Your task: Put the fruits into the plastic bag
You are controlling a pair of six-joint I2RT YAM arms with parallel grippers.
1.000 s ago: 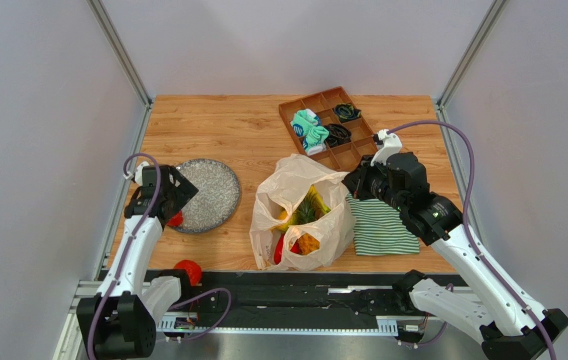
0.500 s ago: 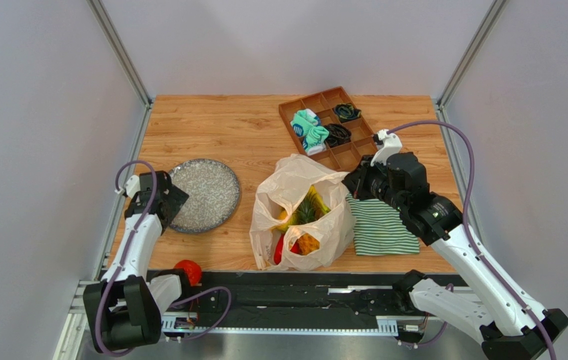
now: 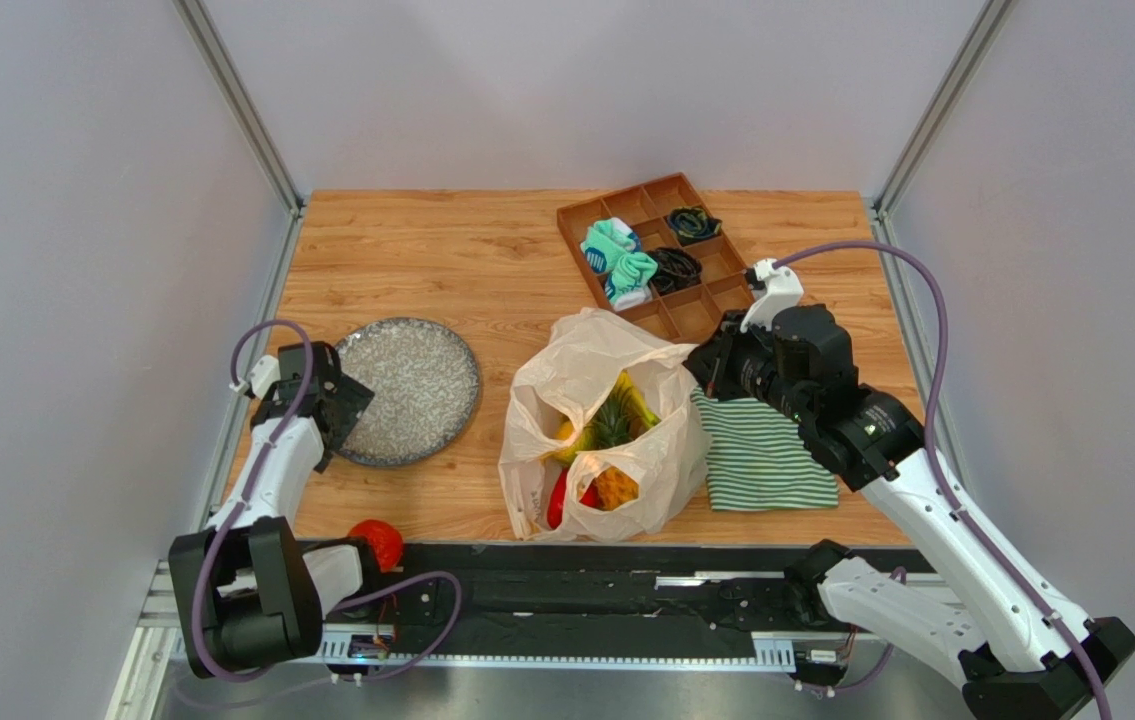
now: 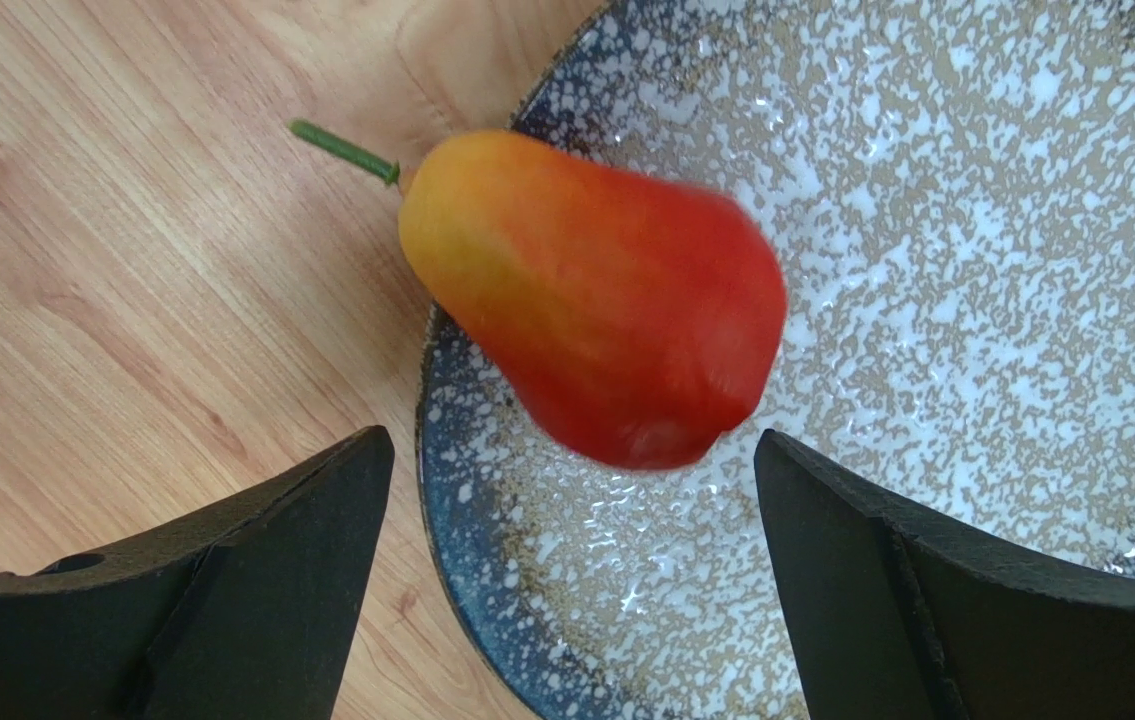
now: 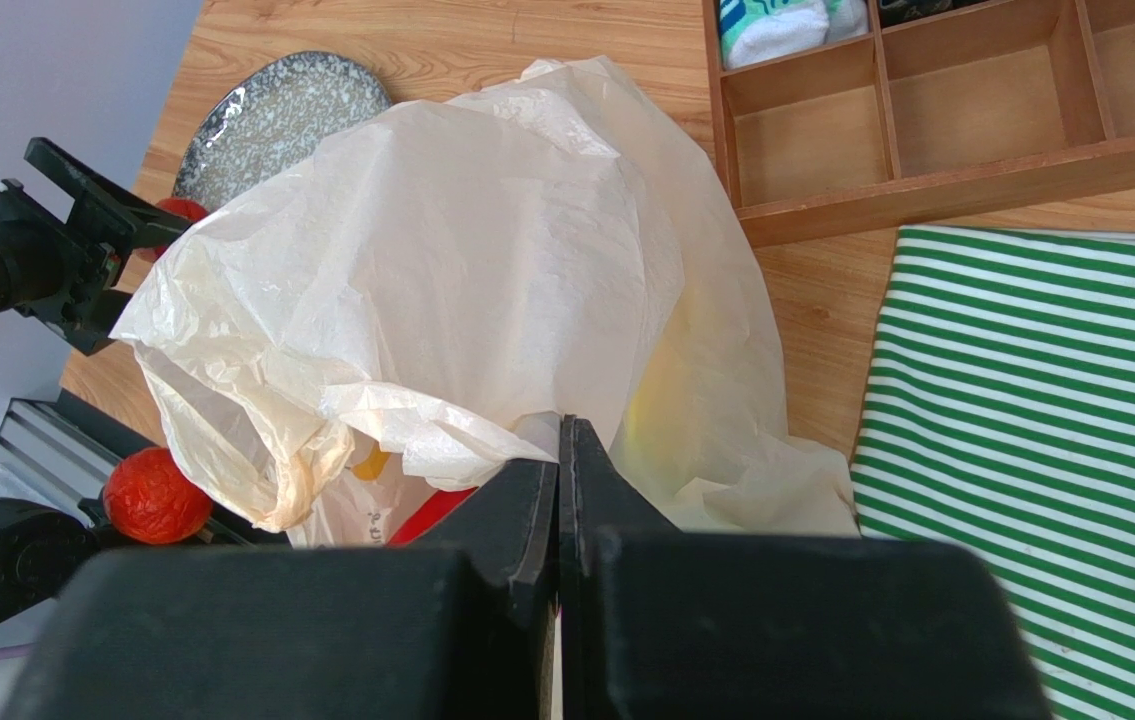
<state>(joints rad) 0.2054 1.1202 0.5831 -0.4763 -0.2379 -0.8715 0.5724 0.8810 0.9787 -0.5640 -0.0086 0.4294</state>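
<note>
A red-orange pear-shaped fruit [image 4: 603,300] with a green stem lies across the left rim of the speckled plate [image 4: 979,300]. My left gripper [image 4: 569,443] is open, one finger on each side of it, not touching; from above it [image 3: 321,402] hides that fruit. The plastic bag [image 3: 603,413] stands open mid-table, holding the pineapple [image 3: 614,483] and a red fruit [image 3: 558,498]. My right gripper [image 5: 561,438] is shut on the bag's rim [image 5: 423,270], holding it up. A red round fruit [image 3: 375,543] lies on the rail below the table's front edge.
A green-and-white striped cloth [image 3: 761,450] lies right of the bag. A wooden compartment tray [image 3: 645,203] with teal and black cloth bundles stands at the back. The plate [image 3: 416,383] sits at the left. Grey walls close in both sides.
My left arm has swung and its gripper has shifted slightly nearer over the plate's left rim, now covering the red fruit in the top view. The right arm and the bag have not moved.
</note>
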